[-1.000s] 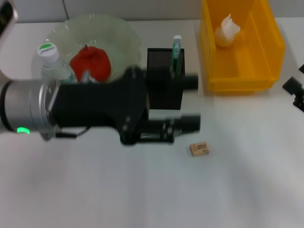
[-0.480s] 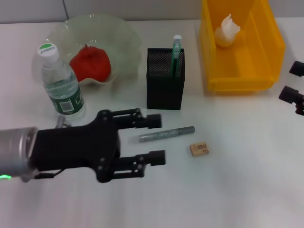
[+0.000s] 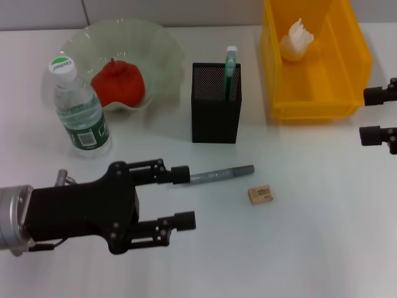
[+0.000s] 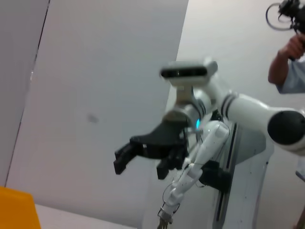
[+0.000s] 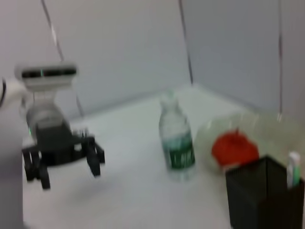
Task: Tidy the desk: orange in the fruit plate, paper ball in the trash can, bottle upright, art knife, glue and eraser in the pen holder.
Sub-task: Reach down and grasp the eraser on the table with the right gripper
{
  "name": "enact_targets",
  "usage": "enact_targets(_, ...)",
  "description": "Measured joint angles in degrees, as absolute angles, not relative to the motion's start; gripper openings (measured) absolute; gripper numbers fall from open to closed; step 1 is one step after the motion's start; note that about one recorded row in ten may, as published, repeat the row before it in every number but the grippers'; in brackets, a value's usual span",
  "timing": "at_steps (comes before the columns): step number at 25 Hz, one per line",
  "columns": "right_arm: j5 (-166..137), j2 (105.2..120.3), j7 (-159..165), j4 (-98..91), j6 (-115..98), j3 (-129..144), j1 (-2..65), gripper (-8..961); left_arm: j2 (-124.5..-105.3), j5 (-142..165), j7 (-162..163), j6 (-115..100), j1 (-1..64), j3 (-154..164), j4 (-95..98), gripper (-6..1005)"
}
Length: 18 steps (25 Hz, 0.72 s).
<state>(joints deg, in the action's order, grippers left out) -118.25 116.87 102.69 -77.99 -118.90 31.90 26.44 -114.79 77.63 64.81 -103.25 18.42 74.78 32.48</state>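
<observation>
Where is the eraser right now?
In the head view the eraser lies on the white table, right of centre, just below the tip of the grey art knife and in front of the black pen holder.

A white worktop (image 3: 322, 236) fills nearly the whole head view, smooth and evenly lit, with only soft shadows. Along its far edge runs a strip of grey wall (image 3: 186, 11), split by a thin dark vertical seam. In the right wrist view the wall (image 5: 119, 47) is pale grey-blue panels with dark seams, meeting at a corner behind the worktop. The left wrist view shows more plain grey panels (image 4: 95, 95), one lighter than its neighbour.
</observation>
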Motion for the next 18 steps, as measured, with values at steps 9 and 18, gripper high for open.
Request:
enact_targets(9, -129.34, 114.82, 111.79, -87.46, -120.41, 42.50, 36.15, 766, -114.91, 80.17, 63.39, -103.11, 18.03, 74.43, 31.98, 663)
enact_targets(18, -138.41, 115.46, 115.99, -85.55, -119.88, 56.34, 43.31, 768, -115.02, 80.25, 63.01, -102.93, 17.77, 74.35, 31.99, 663)
